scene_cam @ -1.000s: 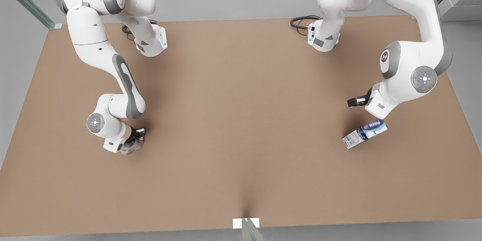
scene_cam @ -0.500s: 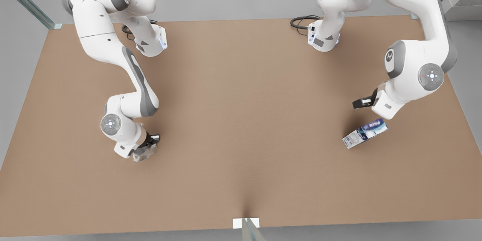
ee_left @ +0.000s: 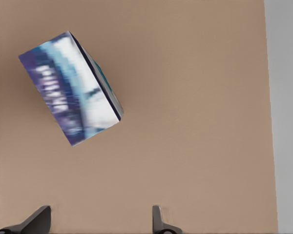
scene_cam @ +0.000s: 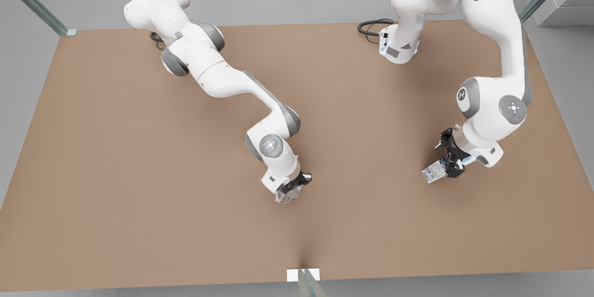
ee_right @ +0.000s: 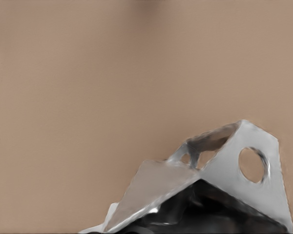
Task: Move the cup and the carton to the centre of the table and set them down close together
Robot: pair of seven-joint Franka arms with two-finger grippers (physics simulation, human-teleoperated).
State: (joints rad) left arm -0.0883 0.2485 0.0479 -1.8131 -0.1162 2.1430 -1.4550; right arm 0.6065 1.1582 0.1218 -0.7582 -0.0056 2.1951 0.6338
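Right tool (scene_cam: 291,189) hangs near the middle of the worktop (scene_cam: 139,158), clenched on the cup (scene_cam: 283,197). In the right wrist view the cup (ee_right: 219,175) sits tight against the dark pads with bare brown surface beyond it, so I judge it is carried, not yet set down. Why here? The task wants both things at the centre, and this is about where the cup belongs.

Over toward the front view's right, well apart from the cup, the left tool (scene_cam: 451,163) is down over the carton (scene_cam: 434,172). The carton lies flat on the worktop, near the right edge, skewed to the worktop's sides. The left wrist view shows the carton (ee_left: 71,87) ahead of two dark fingertips (ee_left: 158,222) spread wide with nothing between them: released, lined up for a grab but not closed. From the front view it hovers right at the carton's end nearer the arm; whether it touches, I cannot tell.

My read: the cup's half is nearly done, only the lowering and letting go remain. The carton's half is just starting. The spread fingers need to straddle the carton across its narrow width, since the skew means a crooked squeeze could twist it out. Then it has to cross to the cup and land just beside it without knocking it over.
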